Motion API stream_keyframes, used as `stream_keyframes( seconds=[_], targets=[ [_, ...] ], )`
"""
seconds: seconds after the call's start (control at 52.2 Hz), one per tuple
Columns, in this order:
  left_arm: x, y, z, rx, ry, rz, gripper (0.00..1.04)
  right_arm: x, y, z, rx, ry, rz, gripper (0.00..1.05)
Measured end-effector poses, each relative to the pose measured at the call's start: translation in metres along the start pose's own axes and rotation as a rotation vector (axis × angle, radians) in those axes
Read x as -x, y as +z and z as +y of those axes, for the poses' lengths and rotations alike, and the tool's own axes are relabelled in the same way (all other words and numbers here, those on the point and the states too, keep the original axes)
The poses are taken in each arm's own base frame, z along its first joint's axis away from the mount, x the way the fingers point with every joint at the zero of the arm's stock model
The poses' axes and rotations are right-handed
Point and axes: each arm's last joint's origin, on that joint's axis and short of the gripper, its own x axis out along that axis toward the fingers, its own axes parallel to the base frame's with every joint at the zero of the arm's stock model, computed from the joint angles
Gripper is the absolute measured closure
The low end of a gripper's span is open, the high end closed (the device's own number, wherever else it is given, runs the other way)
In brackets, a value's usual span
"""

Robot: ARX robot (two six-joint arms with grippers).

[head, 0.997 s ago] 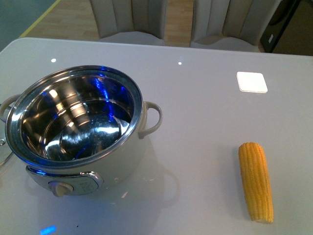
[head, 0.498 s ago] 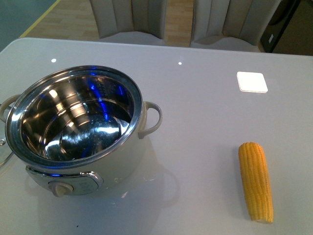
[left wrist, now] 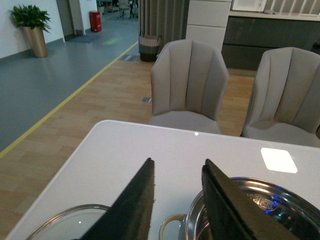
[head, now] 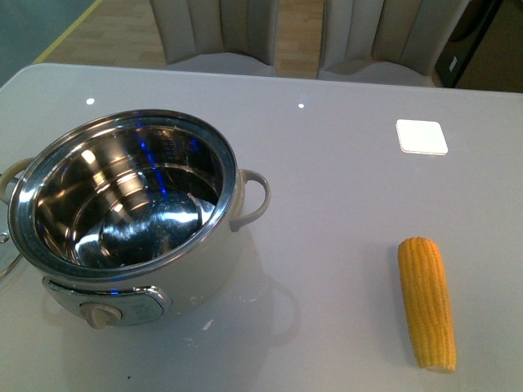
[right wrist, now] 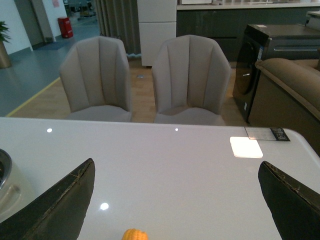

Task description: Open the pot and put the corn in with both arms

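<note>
With pot [head: 122, 204] already open, bring wide-spread right hand [right wrist: 176, 170] down over corn [head: 426, 302], right of pot; clasp mid-cob crosswise. Hold slightly parted, empty left hand [left wrist: 178, 161] clear.

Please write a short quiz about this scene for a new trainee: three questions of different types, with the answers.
1. True or false: the corn already lies inside the pot.
2. The right claw is: A) wide open, B) shut on the corn, C) shut on a lid.
3. Fill in: in the left wrist view, the glass lid lies on the ___ beside the pot.
Key: 1 false; 2 A; 3 table.
</note>
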Motion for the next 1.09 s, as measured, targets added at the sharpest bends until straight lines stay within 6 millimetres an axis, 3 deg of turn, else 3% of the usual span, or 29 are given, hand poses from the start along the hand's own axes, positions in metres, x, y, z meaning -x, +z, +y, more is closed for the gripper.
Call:
stream_keyframes(
  seconds=[0.153,0.594,1.093],
  targets=[
    [0.012,-0.009,-0.011,0.001,0.002,0.01,1.01,0.0,0.0,0.0,0.0,0.0,0.0,0.09],
    [0.045,-0.003,-0.041,-0.007,-0.011,-0.011,1.01,0.0,0.0,0.0,0.0,0.0,0.0,0.09],
    [0.064,0.0,-0.041,-0.007,-0.006,-0.024,1.01,0.0,0.0,0.0,0.0,0.0,0.0,0.09]
  ],
)
